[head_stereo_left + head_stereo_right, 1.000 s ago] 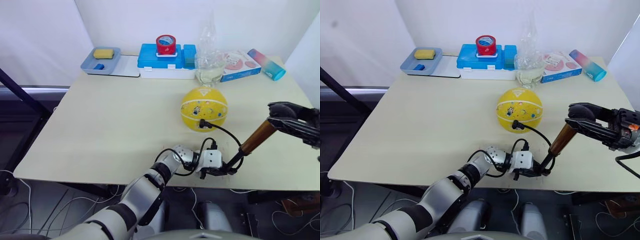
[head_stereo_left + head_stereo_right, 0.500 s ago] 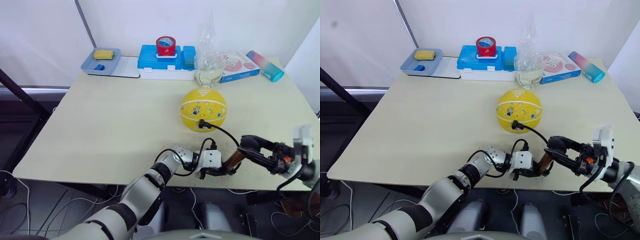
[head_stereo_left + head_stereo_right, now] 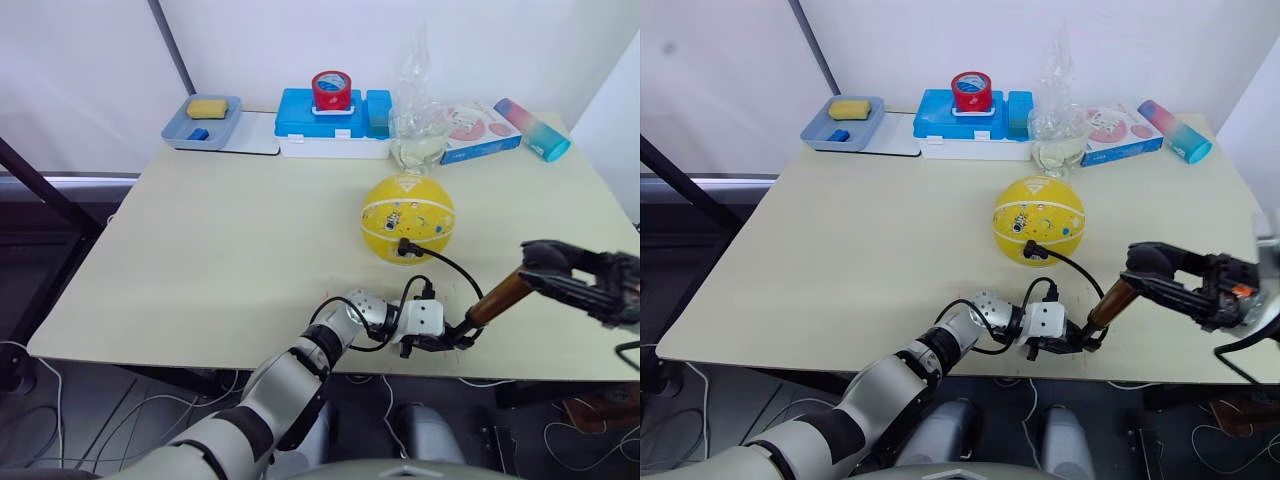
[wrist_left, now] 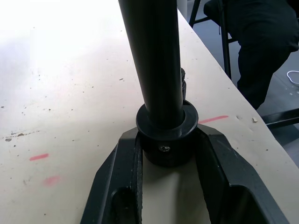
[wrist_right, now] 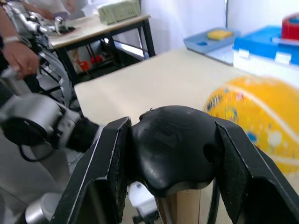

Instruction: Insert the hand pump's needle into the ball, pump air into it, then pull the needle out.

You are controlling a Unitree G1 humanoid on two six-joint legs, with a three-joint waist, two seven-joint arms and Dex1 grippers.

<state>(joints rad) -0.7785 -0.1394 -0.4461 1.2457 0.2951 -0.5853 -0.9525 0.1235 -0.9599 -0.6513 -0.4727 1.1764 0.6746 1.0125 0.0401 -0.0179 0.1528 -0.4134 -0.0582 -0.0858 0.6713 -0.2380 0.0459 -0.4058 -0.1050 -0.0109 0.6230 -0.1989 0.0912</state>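
Centrally on the bench (image 3: 200, 260) sits the round ball (image 3: 407, 218), the needle (image 3: 402, 244) plugged into its near side. Nearby, the hand pump (image 3: 497, 298) leans at the front edge, its base clamped by the left pincer (image 3: 440, 341) and its handle by the right pincer (image 3: 560, 283).

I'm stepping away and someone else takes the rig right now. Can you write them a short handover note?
Left gripper: shut on the hand pump's black end cap, pinning it at the table's near edge.
Right gripper: shut on the pump's T-handle, with the tube tilted up toward the robot's right.
The ball sits round at mid-table; the hose runs to it and the needle fitting is at its near side.
Done: needle appears inserted; pumping under way.
Left: finish pumping, then pull the needle out.
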